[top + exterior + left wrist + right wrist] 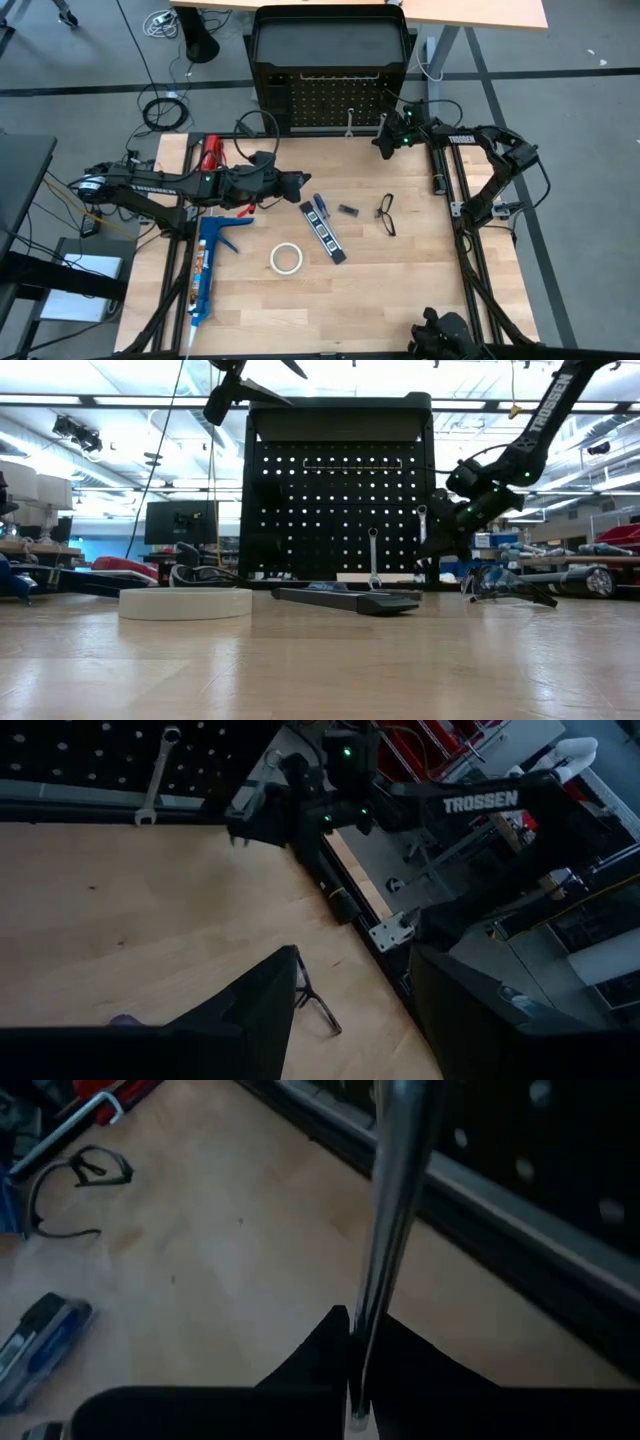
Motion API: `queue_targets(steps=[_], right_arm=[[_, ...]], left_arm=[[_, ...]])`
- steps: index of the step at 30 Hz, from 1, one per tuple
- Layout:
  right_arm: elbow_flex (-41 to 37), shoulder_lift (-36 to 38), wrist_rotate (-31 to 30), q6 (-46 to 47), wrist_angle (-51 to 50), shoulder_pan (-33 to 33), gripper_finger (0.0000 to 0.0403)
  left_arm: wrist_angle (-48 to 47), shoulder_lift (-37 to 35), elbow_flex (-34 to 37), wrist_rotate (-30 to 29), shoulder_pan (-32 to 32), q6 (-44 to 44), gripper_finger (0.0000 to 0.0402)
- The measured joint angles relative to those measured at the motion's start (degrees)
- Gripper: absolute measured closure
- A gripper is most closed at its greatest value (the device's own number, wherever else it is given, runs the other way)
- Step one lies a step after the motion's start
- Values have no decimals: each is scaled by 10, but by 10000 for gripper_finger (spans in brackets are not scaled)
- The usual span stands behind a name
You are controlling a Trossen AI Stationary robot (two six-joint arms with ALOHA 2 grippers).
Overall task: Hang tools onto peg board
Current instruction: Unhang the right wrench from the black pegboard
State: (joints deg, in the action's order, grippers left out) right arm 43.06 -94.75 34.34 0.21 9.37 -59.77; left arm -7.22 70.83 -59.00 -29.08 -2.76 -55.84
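1. The right hand (385, 140) sits at the right end of the upright black perforated metal peg board (330, 95), its fingers pinched shut on a slim silver wrench (392, 1210).
2. The right wrist view lets us see that grip: the shaft rises straight from between the dark fingers (320, 1350), with the board's holes just behind it.
3. In the low view we see the same wrench (423, 525) held upright against the board's right edge, above the tabletop.
4. A second silver wrench (349, 124) hangs on the board, left of the right hand; the left wrist view shows it tilted against the holes.
5. The left hand (300, 187) hovers over the pale wooden tabletop (400, 290), its fingers half open and holding nothing.
6. The high view shows us what lies flat: a white tape roll (286, 259), a blue-handled screwdriver (320, 207), a long black-and-white pen-like tool (324, 233) and black-framed safety glasses (386, 214), all well apart from the right hand.
7. A long blue caulking gun (203, 270) lies at the left side.
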Motion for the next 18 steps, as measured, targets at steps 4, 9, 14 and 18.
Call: queue_targets(steps=[4,9,14,18], right_arm=[[-34,25,-3,1,-1,0,363],[-78,78,1,15,15,17,374],[-129,150,4,62,7,63,368],[-161,210,4,120,-9,121,365]], left_arm=[[0,0,0,0,0,1,200],[0,0,0,-3,0,2,200],[0,0,0,-11,0,2,200],[0,0,0,-16,0,3,200]])
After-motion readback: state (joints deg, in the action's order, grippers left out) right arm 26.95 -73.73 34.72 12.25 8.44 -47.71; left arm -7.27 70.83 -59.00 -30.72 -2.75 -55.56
